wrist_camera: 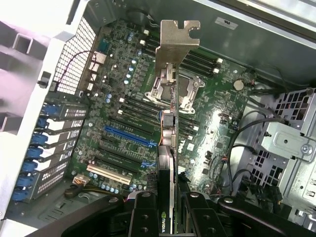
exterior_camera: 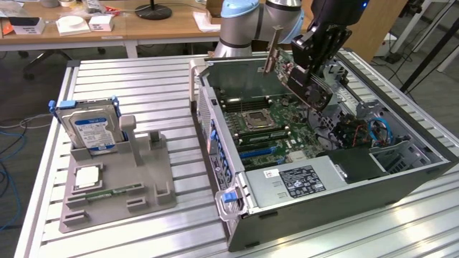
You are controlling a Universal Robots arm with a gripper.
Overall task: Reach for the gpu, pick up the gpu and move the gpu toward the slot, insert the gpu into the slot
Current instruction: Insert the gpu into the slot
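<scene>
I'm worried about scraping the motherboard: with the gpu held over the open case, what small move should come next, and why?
Probably a short sideways shift, kept raised, toward the blue slot. The hand grips the gpu above the motherboard, and in the wrist view the card lines up over the processor socket, not along that slot.

Our silver-grey tubular arm [exterior_camera: 237, 40], its pale blue joint cap [exterior_camera: 240, 9], our black angular gripper [exterior_camera: 308, 67], round screws [wrist_camera: 144, 214] on black fingers [wrist_camera: 198, 221]
</scene>
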